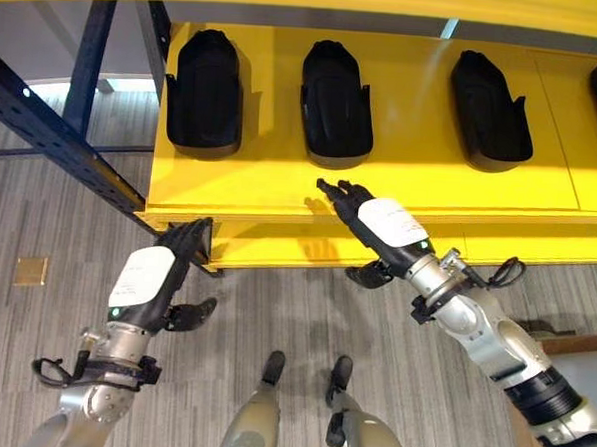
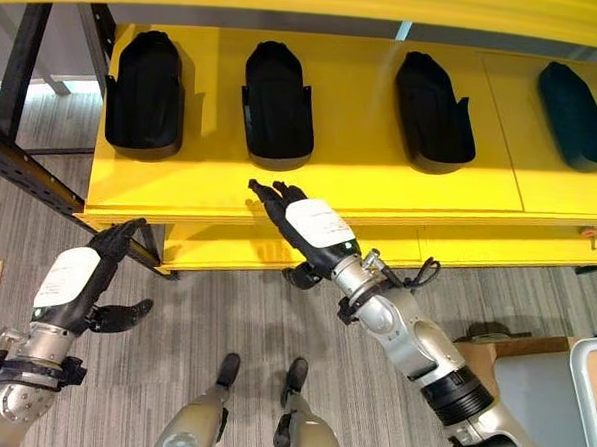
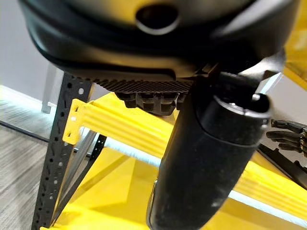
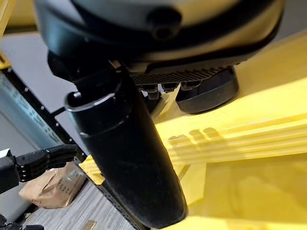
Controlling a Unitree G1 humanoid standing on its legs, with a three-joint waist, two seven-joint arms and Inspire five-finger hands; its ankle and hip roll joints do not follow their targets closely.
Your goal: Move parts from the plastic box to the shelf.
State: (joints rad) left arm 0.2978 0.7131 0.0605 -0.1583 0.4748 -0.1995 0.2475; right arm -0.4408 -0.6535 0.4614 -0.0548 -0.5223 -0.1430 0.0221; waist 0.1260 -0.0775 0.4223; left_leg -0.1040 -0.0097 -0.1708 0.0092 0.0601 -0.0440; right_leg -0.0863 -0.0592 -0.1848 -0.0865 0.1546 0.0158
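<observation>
I see my left hand [image 1: 166, 262] below the yellow shelf's [image 1: 380, 188] front left corner, fingers relaxed, holding nothing. Four black parts [image 1: 337, 100] sit in a row on the shelf. Right hand [image 1: 364, 212] over shelf's front edge, fingers straight, empty.

Yellow shelf [image 1: 280, 188]: four black parts [image 1: 337, 100] in a row. My right hand [image 1: 364, 215] over its edge, fingers straight; my left hand [image 1: 166, 267] below, relaxed.
</observation>
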